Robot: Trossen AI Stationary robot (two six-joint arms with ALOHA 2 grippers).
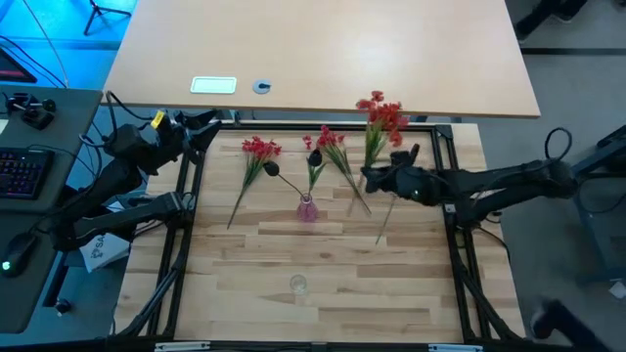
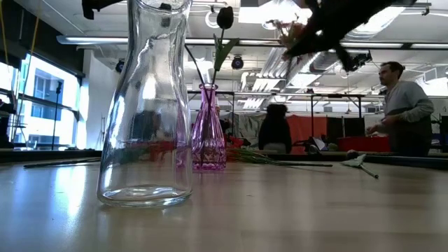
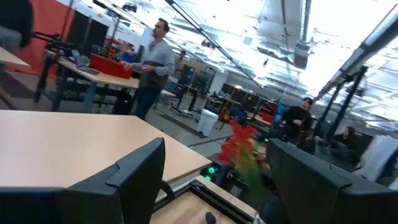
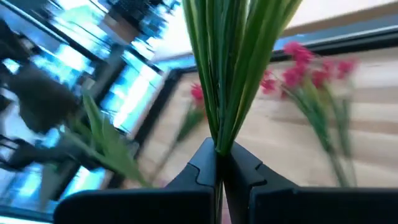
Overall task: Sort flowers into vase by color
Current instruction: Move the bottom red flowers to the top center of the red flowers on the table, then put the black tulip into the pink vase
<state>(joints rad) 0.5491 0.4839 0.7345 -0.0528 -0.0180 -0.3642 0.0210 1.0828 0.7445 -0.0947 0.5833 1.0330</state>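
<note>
From above, the right gripper point(image 1: 377, 177) hangs over the table's far right part, clenched on a red flower bunch point(image 1: 381, 122). Its wrist view shows the grip: the green stems point(image 4: 227, 68) pinched between closed fingers. The left gripper point(image 1: 201, 132) waits at the far left corner, fingers point(image 3: 134, 171) spread and empty. The low view shows the dark flower point(image 2: 224, 17) standing in the pink vase point(image 2: 208, 129) behind an empty clear vase point(image 2: 147, 105). Two more red bunches point(image 1: 259, 149) lie on the table.

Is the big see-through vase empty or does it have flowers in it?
Empty. In the low view the clear vase holds no stems or water. Only the pink vase behind it has a dark flower standing in it.
</note>
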